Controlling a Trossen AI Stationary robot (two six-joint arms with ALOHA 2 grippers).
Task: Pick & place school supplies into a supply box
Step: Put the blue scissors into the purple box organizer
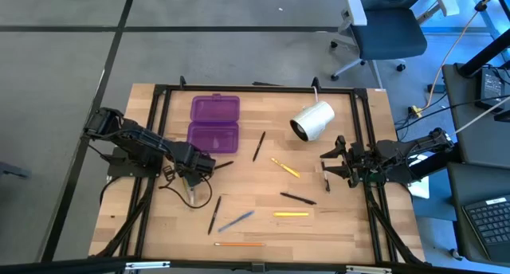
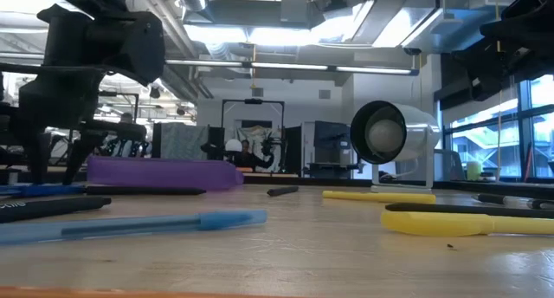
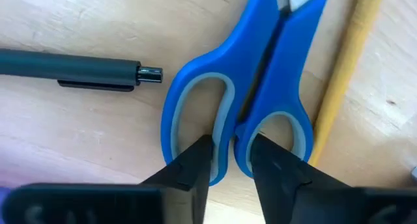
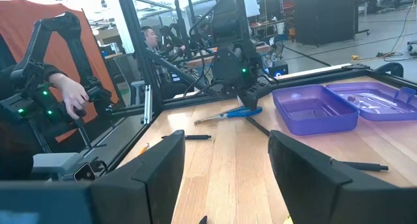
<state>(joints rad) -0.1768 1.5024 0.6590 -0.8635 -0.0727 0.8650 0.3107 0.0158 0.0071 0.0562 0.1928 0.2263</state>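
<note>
1. The blue scissors (image 3: 251,87) lie flat on the wooden table (image 1: 335,226), near my left side and just below the purple supply box (image 1: 213,123), which sits open.
2. My left gripper (image 3: 232,160) is right down on the scissors. One finger pokes into each handle ring, and the blue bars where the two rings meet sit between my fingers (image 3: 195,162).
3. My fingers are narrow and both seem to press on those bars. I think I have a hold, but I cannot be sure the pinch is tight yet.
4. The scissors point straight away from my left gripper, long way in line with my reach. So a lift should bring them up handles first.
5. A yellow pencil (image 3: 348,68) lies just beside the scissors, along the same line. A black pen (image 3: 71,71) lies near the other side, clicker end toward the handles.
6. The box is close to my left arm and far from my right one.
7. My right gripper (image 1: 339,158) waits part open and empty at the far right, near the white roll (image 1: 312,120).
</note>
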